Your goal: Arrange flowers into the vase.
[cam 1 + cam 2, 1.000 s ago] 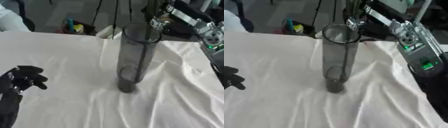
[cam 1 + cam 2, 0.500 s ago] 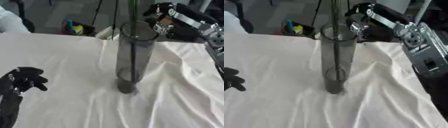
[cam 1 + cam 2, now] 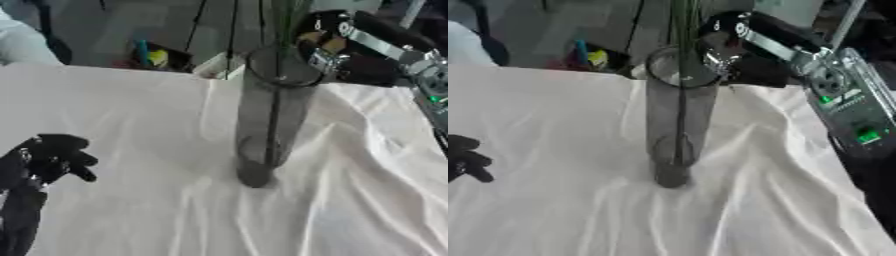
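Now your right hand [image 3: 325, 47] is open beside the rim, and the thin, floppy stem [image 3: 274, 100] stands in the tall, tippy vase [image 3: 269, 120], while your left hand [image 3: 51, 159] rests curled, holding nothing.

You had the vase [image 3: 269, 120] upright on the tablecloth [image 3: 140, 200] near mid-table, with flower stems [image 3: 681, 90] standing inside it and rising out past its rim. Your right hand [image 3: 319, 42] was just right of the rim, behind it. Your left hand [image 3: 48, 157] sat well to the left, near the table's front edge.
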